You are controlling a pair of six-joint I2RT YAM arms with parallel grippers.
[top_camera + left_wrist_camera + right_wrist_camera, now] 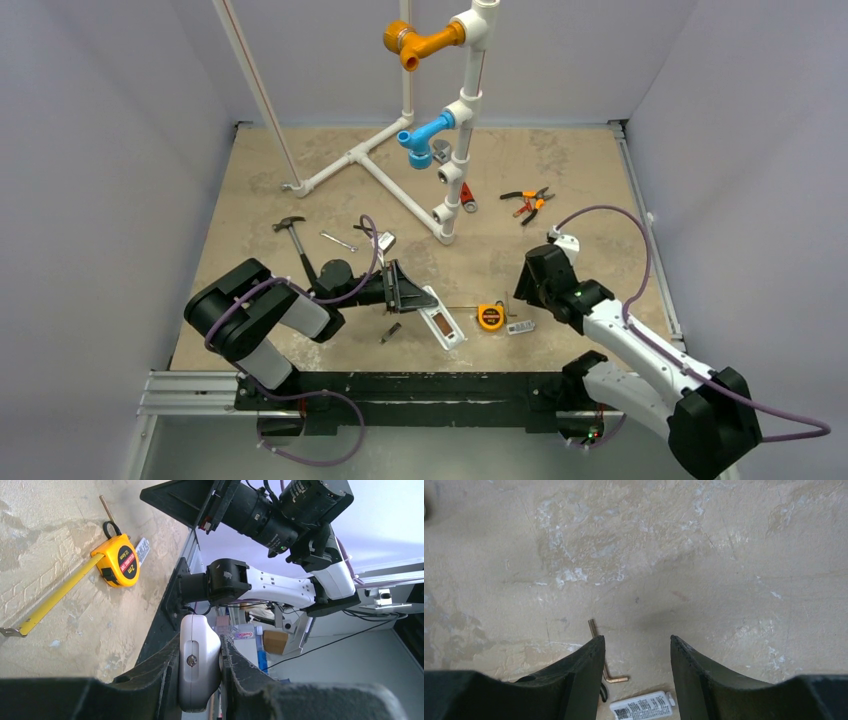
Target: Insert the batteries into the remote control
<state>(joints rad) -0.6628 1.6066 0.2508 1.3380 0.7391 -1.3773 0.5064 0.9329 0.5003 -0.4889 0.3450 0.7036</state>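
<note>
The left fingers (159,672) are pressed tight on one end of the remote (197,667), pinching its white shell from both sides, with a small screw facing the wrist camera. Seen from above, the remote is held slanted above the surface (300,180) with its back up. The recessed bay shows a reddish-brown strip. That may be a cell already seated, but it is too small for me to be sure. Just at the remote's 9 o'clock sits a stub (391,332), small and dark, which could be a loose battery; I can't tell that either.

The right fingers (584,672) are spread apart with nothing between them, hanging over bare surface. At their 6 o'clock in the wrist view lie a bent copper-coloured hex key (616,679) and a small white labelled strip (641,706). A yellow tape measure (490,316), its yellow blade pulled out, sits at the remote's 3 o'clock, between the remote and the right arm.

I judge that the left arm is steadying the remote while the right goes for a battery. The next move calls for the right arm to swing toward 9 o'clock past the tape measure. It would then pinch the cell across its body and line it up lengthwise with the bay.
</note>
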